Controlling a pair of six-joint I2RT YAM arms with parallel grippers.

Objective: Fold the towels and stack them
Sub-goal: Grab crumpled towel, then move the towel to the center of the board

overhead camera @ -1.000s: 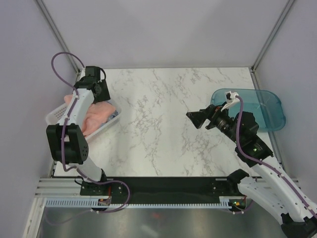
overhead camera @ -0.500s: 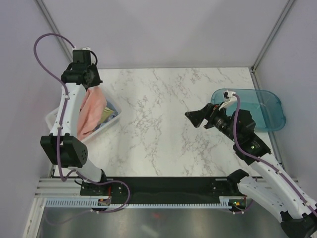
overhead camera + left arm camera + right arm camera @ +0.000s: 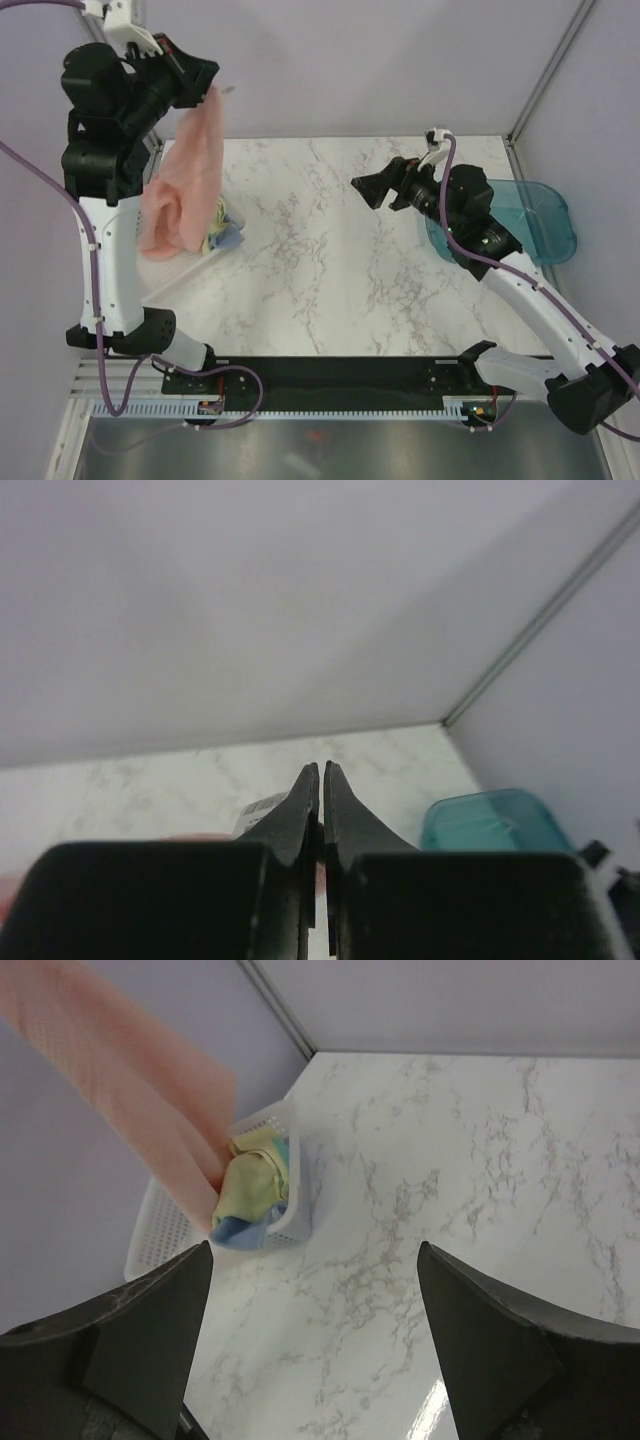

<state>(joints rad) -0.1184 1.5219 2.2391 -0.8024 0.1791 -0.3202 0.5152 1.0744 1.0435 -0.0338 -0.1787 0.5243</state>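
My left gripper (image 3: 207, 76) is raised high above the table's left side, shut on the top edge of the salmon-pink towel (image 3: 185, 180). That towel hangs down from it in a long drape over the basket. In the left wrist view the jaws (image 3: 321, 771) are pressed together, with the towel's small white tag (image 3: 262, 805) beside them. A pale-yellow-and-teal towel (image 3: 255, 1180) and a small blue-grey one (image 3: 235, 1228) lie bunched in the basket's near corner. My right gripper (image 3: 366, 190) hovers open over the middle of the table, facing the basket, with nothing between its fingers (image 3: 150, 1330).
The white perforated basket (image 3: 160, 1230) sits at the table's left edge, partly hidden by the hanging towel. A teal translucent tray (image 3: 540, 220) stands at the right edge, behind my right arm. Purple walls enclose the marble table (image 3: 320, 260).
My left gripper shut on the pink towel in the basket and rose high, pulling the towel up into a hanging drape. My right gripper moved up and to the left.
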